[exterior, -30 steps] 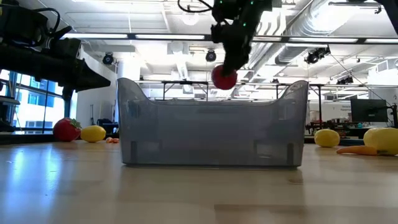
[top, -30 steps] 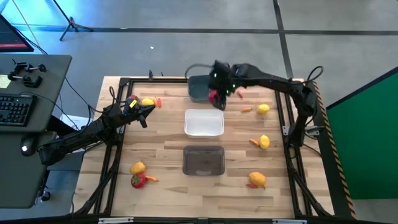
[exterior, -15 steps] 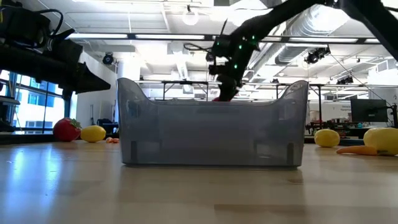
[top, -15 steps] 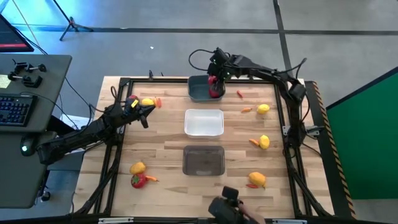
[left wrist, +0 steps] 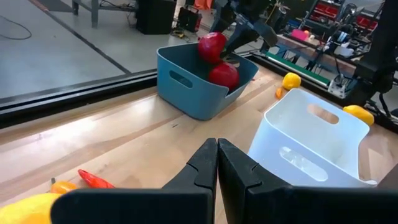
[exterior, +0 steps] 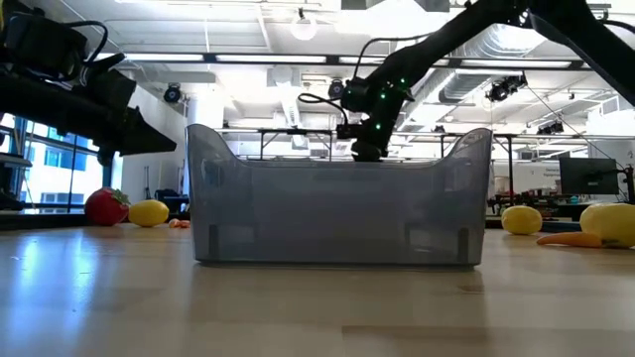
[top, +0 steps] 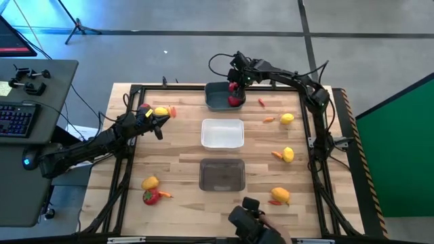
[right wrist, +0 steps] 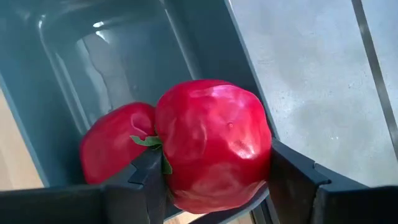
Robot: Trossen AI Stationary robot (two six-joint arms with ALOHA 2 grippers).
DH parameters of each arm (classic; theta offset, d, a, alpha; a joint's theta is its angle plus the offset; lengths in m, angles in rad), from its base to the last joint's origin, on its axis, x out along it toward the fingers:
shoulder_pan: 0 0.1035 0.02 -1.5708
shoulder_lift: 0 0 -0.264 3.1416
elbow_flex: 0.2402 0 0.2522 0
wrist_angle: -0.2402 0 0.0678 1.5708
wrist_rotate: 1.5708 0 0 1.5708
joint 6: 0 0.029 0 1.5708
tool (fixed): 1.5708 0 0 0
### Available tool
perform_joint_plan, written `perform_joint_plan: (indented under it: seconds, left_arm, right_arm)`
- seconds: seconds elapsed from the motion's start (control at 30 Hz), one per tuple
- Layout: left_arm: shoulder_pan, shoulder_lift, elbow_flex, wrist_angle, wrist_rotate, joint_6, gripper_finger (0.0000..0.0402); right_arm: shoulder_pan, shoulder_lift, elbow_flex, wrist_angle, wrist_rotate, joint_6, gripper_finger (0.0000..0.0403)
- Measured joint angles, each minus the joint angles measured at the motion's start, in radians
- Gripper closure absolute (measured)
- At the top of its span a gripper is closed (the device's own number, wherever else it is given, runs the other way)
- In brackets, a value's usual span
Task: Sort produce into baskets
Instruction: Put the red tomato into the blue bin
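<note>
High view: right gripper (top: 234,88) sits over the blue bin (top: 215,100) at upper centre, fingers clamped on a red fruit (right wrist: 214,143), with a second red fruit (right wrist: 115,149) in the bin beneath; left gripper (top: 157,123) hovers left of the white bin (top: 222,133), jaws pressed together, holding nothing.

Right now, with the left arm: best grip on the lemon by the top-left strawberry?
Take the lemon from straight above, across its short middle; it lies on its side, long axis roughly along the table edge. Keep fingers clear of the strawberry and carrot at either end. The left gripper is shut, so open first.
</note>
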Motion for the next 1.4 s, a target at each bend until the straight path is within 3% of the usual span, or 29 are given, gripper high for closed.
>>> perform_joint_plan:
  seconds: [0.1,0.27,0.37,0.77,0.87,0.97,1.07,1.2,1.4]
  left_arm:
    - [0.0,0.0,0.0,0.0,-0.001,0.0,0.0401]
    - [0.0,0.0,0.0,0.0,-0.002,-0.018,0.0401]
    - [0.0,0.0,0.0,0.0,-0.002,-0.027,0.0401]
    - [0.0,0.0,0.0,0.0,-0.002,-0.026,0.0401]
    - [0.0,0.0,0.0,0.0,-0.002,-0.027,0.0401]
    - [0.0,0.0,0.0,0.0,-0.002,-0.04,0.0401]
    - [0.0,-0.001,0.0,0.002,0.0,-0.11,0.0401]
    - [0.0,0.007,0.011,-0.006,0.042,-0.197,0.0401]
    - [0.0,0.033,0.064,-0.004,0.061,-0.155,0.0401]
  right_arm:
    - [0.001,0.0,0.0,0.007,0.001,0.002,0.02]
    - [0.001,0.0,0.0,0.004,0.008,0.002,0.0112]
    - [0.001,0.0,0.0,-0.004,0.001,0.002,0.0085]
    - [0.01,0.0,0.009,-0.12,0.0,0.002,0.0084]
    - [0.027,0.0,0.041,-0.141,0.007,0.002,0.0111]
    - [0.042,0.0,0.094,-0.18,0.016,0.003,0.0167]
    - [0.052,-0.001,0.16,-0.213,0.002,0.023,0.0252]
    - [0.052,-0.008,0.217,-0.224,-0.105,0.091,0.0377]
    - [0.076,-0.04,0.169,-0.069,-0.15,0.228,0.0386]
